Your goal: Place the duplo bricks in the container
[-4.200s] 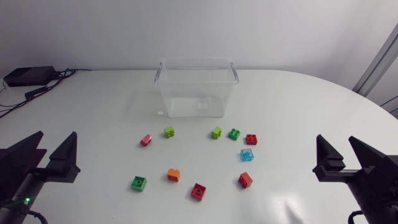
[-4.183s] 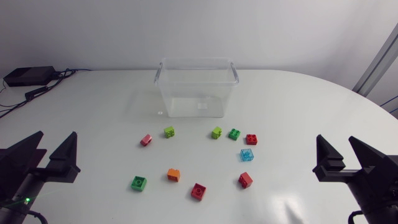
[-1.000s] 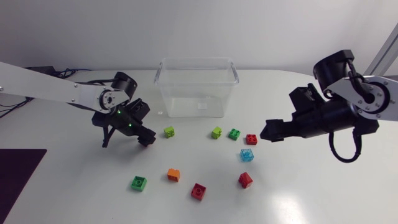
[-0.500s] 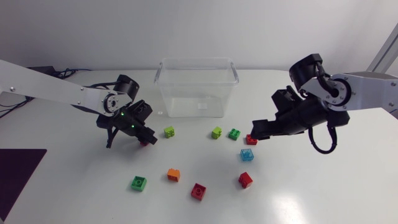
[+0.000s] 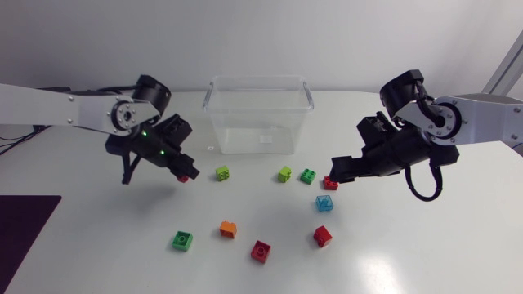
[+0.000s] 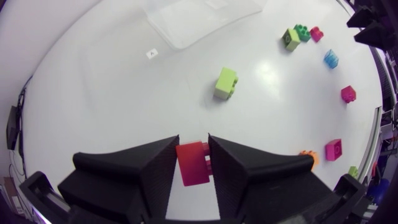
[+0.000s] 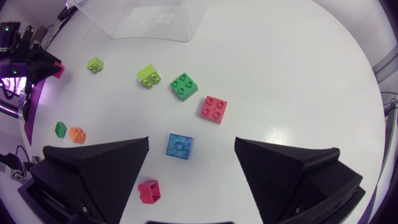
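My left gripper (image 5: 181, 172) is shut on a pink brick (image 5: 185, 177) and holds it just above the table, left of the clear container (image 5: 260, 114). In the left wrist view the pink brick (image 6: 194, 163) sits clamped between both fingers, with a lime brick (image 6: 226, 83) ahead. My right gripper (image 5: 337, 175) stands open by a red brick (image 5: 330, 183). In its wrist view a blue brick (image 7: 179, 146) lies on the table between the spread fingers of the right gripper (image 7: 189, 180), and the red brick (image 7: 214, 108) lies ahead.
Loose bricks on the table: lime (image 5: 222, 173), lime (image 5: 284, 173), green (image 5: 307, 175), blue (image 5: 325, 203), red (image 5: 323, 236), orange (image 5: 228, 229), green (image 5: 182, 240), red (image 5: 261, 251), red. The container stands at the back middle, with nothing seen inside.
My left gripper has shut on the pink brick and lifted it up and back to the left. My right arm swung in towards the red brick, then held still.
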